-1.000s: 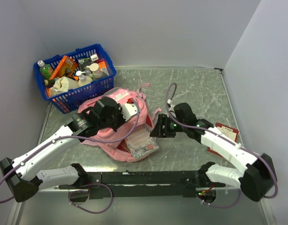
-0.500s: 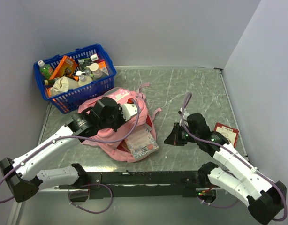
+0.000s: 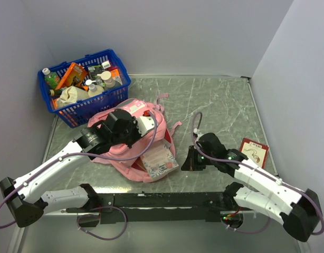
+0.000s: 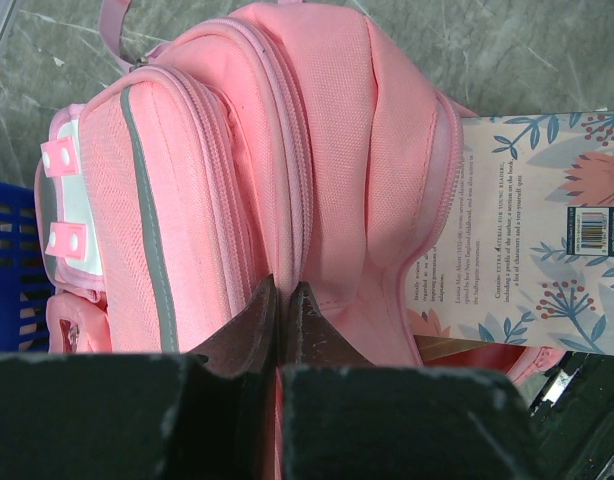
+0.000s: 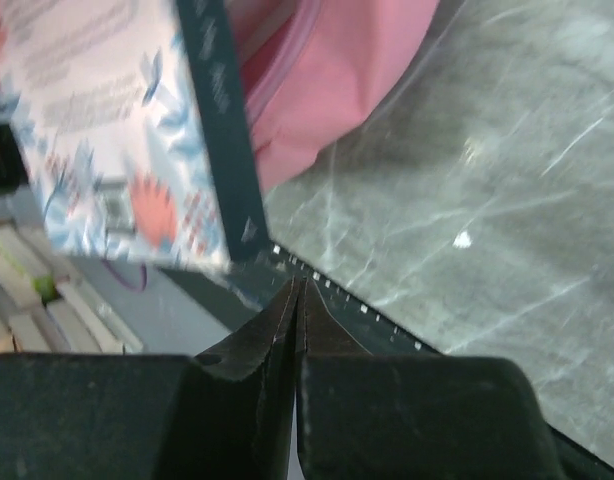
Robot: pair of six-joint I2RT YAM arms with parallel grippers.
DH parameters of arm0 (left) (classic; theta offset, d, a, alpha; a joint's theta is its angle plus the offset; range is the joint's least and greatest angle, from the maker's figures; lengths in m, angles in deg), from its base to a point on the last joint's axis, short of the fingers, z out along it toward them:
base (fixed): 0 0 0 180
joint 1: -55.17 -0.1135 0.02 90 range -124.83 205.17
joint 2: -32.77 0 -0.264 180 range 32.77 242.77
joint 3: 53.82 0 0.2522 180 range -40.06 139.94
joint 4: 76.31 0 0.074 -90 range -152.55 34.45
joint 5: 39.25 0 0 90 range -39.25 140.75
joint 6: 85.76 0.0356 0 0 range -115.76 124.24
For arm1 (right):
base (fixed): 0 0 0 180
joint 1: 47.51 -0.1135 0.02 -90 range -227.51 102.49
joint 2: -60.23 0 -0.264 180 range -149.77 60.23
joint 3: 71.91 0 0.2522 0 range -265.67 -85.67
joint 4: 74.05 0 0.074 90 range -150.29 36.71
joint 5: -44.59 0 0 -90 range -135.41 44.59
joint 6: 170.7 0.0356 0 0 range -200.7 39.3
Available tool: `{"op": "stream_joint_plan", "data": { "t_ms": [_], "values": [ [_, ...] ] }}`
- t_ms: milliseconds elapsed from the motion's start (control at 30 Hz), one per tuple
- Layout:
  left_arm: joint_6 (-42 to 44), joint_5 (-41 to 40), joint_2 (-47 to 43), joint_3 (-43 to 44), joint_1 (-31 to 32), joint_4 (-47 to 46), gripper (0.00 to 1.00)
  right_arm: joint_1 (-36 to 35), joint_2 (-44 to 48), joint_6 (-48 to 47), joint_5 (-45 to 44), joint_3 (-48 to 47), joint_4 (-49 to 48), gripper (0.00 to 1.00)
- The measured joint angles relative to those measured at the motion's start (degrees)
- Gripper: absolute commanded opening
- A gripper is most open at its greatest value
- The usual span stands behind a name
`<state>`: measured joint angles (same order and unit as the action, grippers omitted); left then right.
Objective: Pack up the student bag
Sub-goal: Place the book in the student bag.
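— Grey marbled table [image 3: 225,105] between plain white walls is what we have before us. Can we read any writing?

— Hardly. We see a book [image 4: 547,230] with a pale floral cover sticking out of the student bag [image 4: 327,120] at its open end. Its back carries lines of small print, too fine for us to read with confidence, and a barcode [image 4: 594,230]. The bag itself shows us no brand, only a grey stripe [image 4: 147,220] and white patches [image 4: 67,195] with pink tabs.

— And the packets behind the bag?

— They sit in a blue basket [image 3: 98,105] behind the bag, to its left. We make out an orange packet and some bottles, but no legible label. A red card [image 3: 254,150] lies flat, well to the right of the bag, and we cannot read its print either.

— Where does the bag lie relative to the claws?

— It lies on its side on the table. The left gripper [image 4: 284,300] is directly on it, jaws closed, tips against the pink cloth beside a zip; we cannot tell whether cloth is caught between them. The right gripper [image 5: 298,300] is just to the right of the bag, near the book's protruding corner, jaws pressed together and holding nothing.
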<state>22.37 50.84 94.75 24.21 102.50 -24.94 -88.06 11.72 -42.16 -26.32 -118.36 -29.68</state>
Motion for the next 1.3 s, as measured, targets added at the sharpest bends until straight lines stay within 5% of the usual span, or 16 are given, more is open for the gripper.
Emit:
{"op": "stream_joint_plan", "data": {
  "t_ms": [533, 667, 933, 1300],
  "values": [
    [0.0, 0.0, 0.0, 0.0, 0.0, 0.0, 0.01, -0.7, -20.2, 1.8, -3.8, -16.8, -8.2, 0.0],
    [0.0, 0.0, -0.2, -0.2, 0.0, -0.1, 0.01, -0.7, -17.7, 0.8, -8.9, -17.3, -6.0, 0.01],
    [0.1, 0.0, -0.5, -0.3, 0.0, -0.2, 0.01, -4.7, 1.5, -1.5, -8.4, -5.9, -2.7, 0.0],
    [0.1, 0.0, -0.5, -0.3, -0.2, -0.2, 0.01, -13.7, -3.2, -3.9, -4.7, -4.8, -1.0, 0.0]
  ]
}}
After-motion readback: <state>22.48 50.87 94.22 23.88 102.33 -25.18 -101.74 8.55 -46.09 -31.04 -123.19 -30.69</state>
